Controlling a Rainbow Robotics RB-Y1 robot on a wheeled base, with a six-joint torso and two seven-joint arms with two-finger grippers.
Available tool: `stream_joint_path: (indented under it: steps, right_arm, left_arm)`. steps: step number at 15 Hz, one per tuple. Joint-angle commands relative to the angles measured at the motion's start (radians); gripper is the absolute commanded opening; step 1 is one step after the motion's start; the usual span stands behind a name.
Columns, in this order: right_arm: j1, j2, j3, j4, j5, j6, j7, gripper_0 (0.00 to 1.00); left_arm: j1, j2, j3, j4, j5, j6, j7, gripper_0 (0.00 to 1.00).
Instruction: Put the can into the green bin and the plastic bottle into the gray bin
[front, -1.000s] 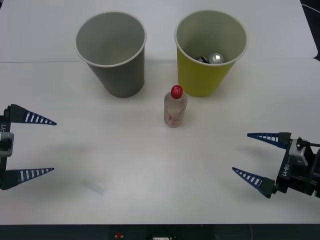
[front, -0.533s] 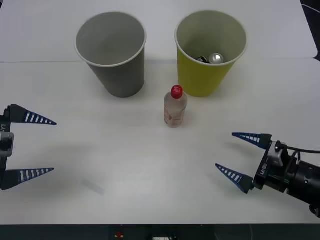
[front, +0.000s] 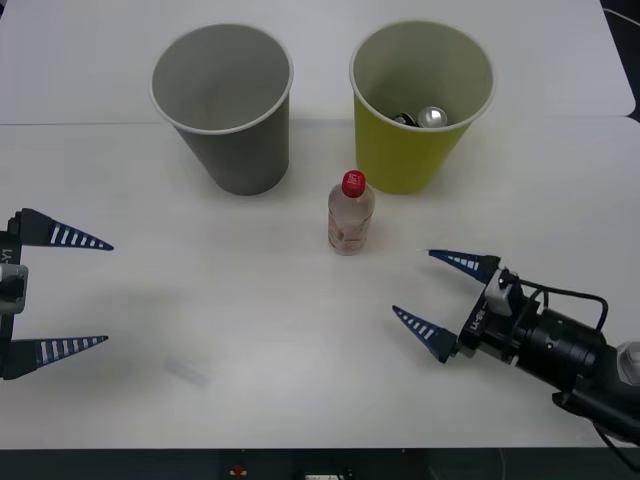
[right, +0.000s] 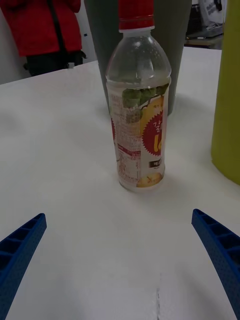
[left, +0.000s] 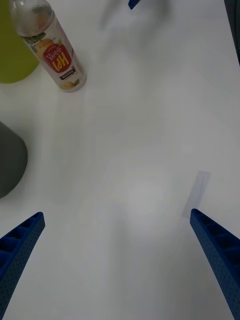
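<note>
The plastic bottle (front: 350, 214) stands upright mid-table with its red cap on, just in front of the two bins. The gray bin (front: 224, 106) is at the back left. At the back right, the green bin (front: 420, 103) holds the can (front: 432, 117). My right gripper (front: 432, 295) is open, low over the table, a short way front-right of the bottle and pointing at it. In the right wrist view the plastic bottle (right: 138, 105) stands centred ahead of the open right gripper (right: 120, 250). My left gripper (front: 75, 292) is open at the table's left edge, and the plastic bottle (left: 49, 47) lies well beyond it.
The white table (front: 250, 330) has free room in front of the bottle and between the arms. A faint clear strip (front: 187, 373) lies flat at the front left. A person in a red jacket (right: 45, 25) stands beyond the table's left side.
My right gripper has moved in from the right edge toward the bottle, staying open. The left arm, the bottle and both bins have not moved.
</note>
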Motion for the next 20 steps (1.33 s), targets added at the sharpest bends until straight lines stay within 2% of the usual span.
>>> stream_joint_path:
  steps: [1, 6, 14, 20]
  right_arm:
    - [-0.032, 0.008, 0.027, 0.001, -0.002, 0.057, 0.010, 1.00]
    - [-0.100, 0.083, 0.034, 0.071, -0.001, 0.090, 0.037, 1.00]
    - [-0.187, 0.126, 0.141, 0.074, -0.019, 0.281, 0.051, 1.00]
    - [-0.221, 0.154, 0.153, 0.074, -0.021, 0.321, 0.048, 1.00]
  left_arm:
    - [0.000, 0.000, 0.000, 0.000, 0.000, 0.000, 0.000, 1.00]
    - [0.000, 0.000, 0.000, 0.000, 0.000, 0.000, 0.000, 1.00]
    - [0.000, 0.000, 0.000, 0.000, 0.000, 0.000, 0.000, 1.00]
    - [0.000, 0.000, 0.000, 0.000, 0.000, 0.000, 0.000, 1.00]
